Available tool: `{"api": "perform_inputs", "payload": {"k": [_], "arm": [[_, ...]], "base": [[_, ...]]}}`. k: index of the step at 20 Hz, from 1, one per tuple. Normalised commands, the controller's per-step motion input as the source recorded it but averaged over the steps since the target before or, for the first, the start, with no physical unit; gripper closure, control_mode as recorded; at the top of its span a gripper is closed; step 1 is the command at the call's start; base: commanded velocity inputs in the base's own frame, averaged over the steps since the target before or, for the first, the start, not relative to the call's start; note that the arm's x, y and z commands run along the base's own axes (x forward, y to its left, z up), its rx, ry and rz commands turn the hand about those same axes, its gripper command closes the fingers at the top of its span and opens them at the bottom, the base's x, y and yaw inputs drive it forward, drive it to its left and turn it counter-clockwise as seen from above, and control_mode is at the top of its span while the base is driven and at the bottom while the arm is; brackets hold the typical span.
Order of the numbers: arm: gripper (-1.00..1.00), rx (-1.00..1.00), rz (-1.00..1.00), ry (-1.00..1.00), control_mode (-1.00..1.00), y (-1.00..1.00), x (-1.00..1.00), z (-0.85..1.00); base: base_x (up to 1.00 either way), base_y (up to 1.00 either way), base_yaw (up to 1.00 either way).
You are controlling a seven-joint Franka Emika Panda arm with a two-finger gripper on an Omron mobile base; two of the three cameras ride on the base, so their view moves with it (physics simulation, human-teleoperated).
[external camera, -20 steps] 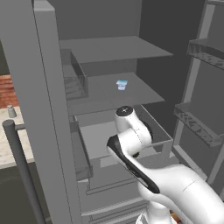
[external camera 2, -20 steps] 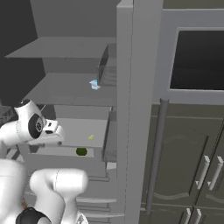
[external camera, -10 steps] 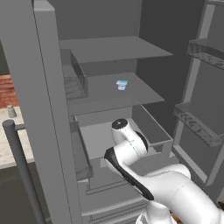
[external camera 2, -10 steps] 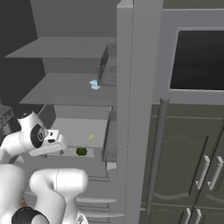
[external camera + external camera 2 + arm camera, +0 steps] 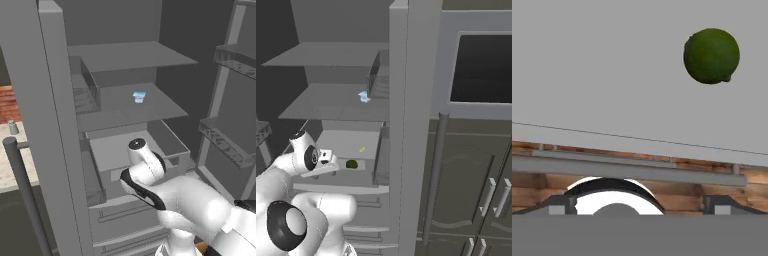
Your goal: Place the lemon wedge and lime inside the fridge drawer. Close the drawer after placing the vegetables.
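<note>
Compared with a second ago, the arm has come lower and nearer to the base, and the vegetables have shifted a little with the drawer. The gripper (image 5: 331, 159) is released, its fingers wide apart and holding nothing. In the right base view the lime (image 5: 351, 164) and the lemon wedge (image 5: 362, 149) lie apart on the floor of the fridge drawer (image 5: 381, 162), which stands pulled out. The left base view shows the drawer's lighter front panel instead. The hand view shows the lime as a mottled, dark green ball on plain grey.
</note>
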Motion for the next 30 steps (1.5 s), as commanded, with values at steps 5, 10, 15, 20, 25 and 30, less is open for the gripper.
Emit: {"api": "perform_inputs", "payload": {"k": [5, 10, 15, 20, 25, 30], "arm": [[-1.0, 0.06, 0.0, 0.0, -1.0, 0.0, 0.74, 0.05], [-1.0, 0.04, 0.0, 0.0, -1.0, 0.01, 0.72, 0.01], [-1.0, 0.02, 0.0, 0.0, -1.0, 0.04, 0.62, 0.03], [-1.0, 0.05, 0.0, -0.03, -1.0, 0.07, 0.53, 0.07], [-1.0, 0.05, 0.0, -0.04, -1.0, 0.05, 0.53, 0.13], [-1.0, 0.02, 0.0, -0.03, -1.0, 0.16, 0.48, 0.06]], "base": [[0.0, 0.0, 0.0], [0.0, 0.0, 0.0], [0.0, 0.0, 0.0], [0.0, 0.0, 0.0], [0.0, 0.0, 0.0], [0.0, 0.0, 0.0]]}}
